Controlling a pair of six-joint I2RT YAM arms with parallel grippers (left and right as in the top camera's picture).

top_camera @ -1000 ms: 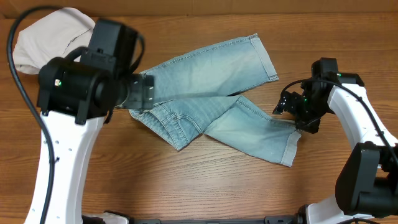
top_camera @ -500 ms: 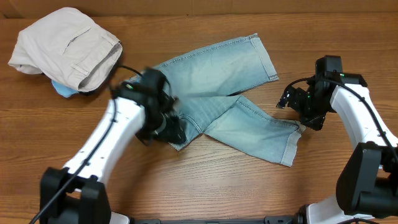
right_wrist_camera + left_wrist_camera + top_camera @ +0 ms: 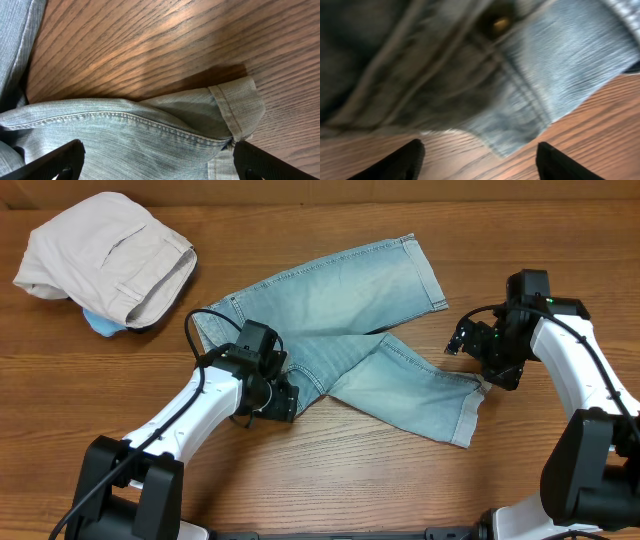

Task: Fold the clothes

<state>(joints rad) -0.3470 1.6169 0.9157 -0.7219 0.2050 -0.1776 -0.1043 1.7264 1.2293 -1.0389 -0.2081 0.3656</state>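
Observation:
The clothes, light blue faded jeans, lie flat in a sideways V on the wooden table. My left gripper is low at the waist end's front corner. In the left wrist view it is open, with bare wood between its fingers and the blurred denim corner with a rivet just ahead. My right gripper is at the hem of the nearer leg. The right wrist view shows it open, straddling the denim, with the folded hem corner beside the right finger.
Beige khaki trousers lie bundled at the back left, on top of a small light blue item. A black cable loops above the left arm. The back edge of the table runs along the top.
The left arm has swung down from high near the camera to the jeans' waist corner, its jaws narrowing somewhat. The right gripper has stayed at the hem and opened slightly.

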